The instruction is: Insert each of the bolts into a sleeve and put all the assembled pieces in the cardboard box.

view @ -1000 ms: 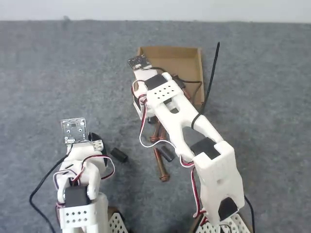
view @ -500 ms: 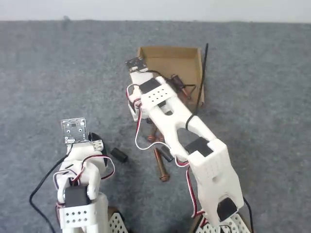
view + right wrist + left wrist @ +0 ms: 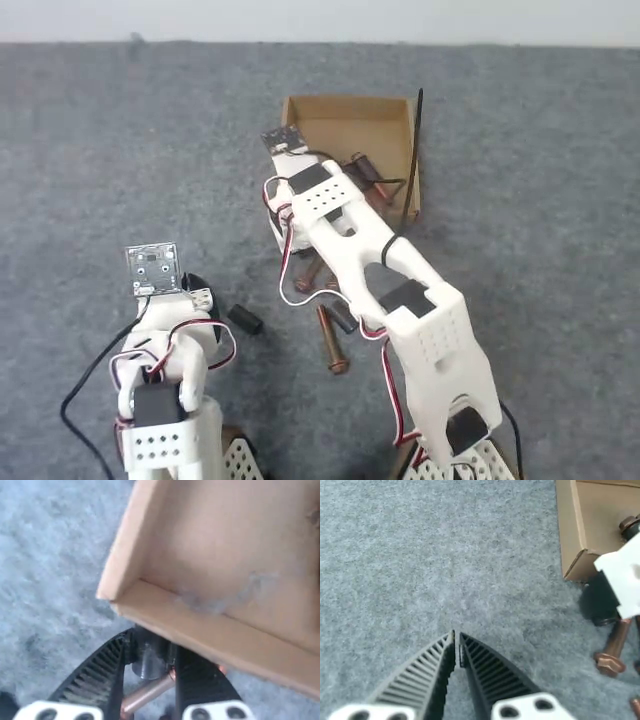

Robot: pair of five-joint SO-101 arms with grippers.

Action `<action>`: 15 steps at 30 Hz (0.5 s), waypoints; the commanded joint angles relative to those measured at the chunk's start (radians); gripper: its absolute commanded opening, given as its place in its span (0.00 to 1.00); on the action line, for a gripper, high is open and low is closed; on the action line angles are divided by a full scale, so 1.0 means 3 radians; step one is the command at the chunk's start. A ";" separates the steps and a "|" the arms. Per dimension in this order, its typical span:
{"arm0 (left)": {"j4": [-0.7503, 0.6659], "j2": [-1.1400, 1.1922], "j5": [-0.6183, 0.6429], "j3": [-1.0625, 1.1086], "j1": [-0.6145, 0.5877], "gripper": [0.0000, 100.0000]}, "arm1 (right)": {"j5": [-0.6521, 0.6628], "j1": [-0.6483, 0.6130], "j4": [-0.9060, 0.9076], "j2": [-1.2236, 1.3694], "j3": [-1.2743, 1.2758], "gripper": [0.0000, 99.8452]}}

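Copper bolt [image 3: 145,692] within right gripper [image 3: 150,647], beside cardboard box [image 3: 215,630]

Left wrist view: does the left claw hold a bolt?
No, the left claw is shut with nothing between its fingers, above the grey carpet.

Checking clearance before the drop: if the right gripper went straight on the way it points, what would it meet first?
Most likely the grey carpet, just under the right gripper, which holds a bolt.

Grey carpeted table [image 3: 100,150], pale wall [image 3: 300,20]
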 commanded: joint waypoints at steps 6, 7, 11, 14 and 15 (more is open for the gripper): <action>0.0015 0.0000 -0.0026 -0.0059 -0.0020 0.01 | -0.0036 0.0120 0.0591 -0.0540 -0.0087 0.02; 0.0015 0.0000 -0.0026 -0.0059 -0.0020 0.01 | -0.0036 0.0151 0.0662 -0.0616 -0.0077 0.02; 0.0015 0.0000 -0.0026 -0.0059 -0.0020 0.01 | -0.0036 0.0320 0.0974 -0.0811 -0.0072 0.02; 0.0015 0.0000 -0.0026 -0.0059 -0.0020 0.01 | -0.0036 0.0488 0.1169 -0.0903 -0.0072 0.02; 0.0015 0.0000 -0.0026 -0.0059 -0.0020 0.01 | -0.0036 0.0550 0.1225 -0.0918 -0.0072 0.02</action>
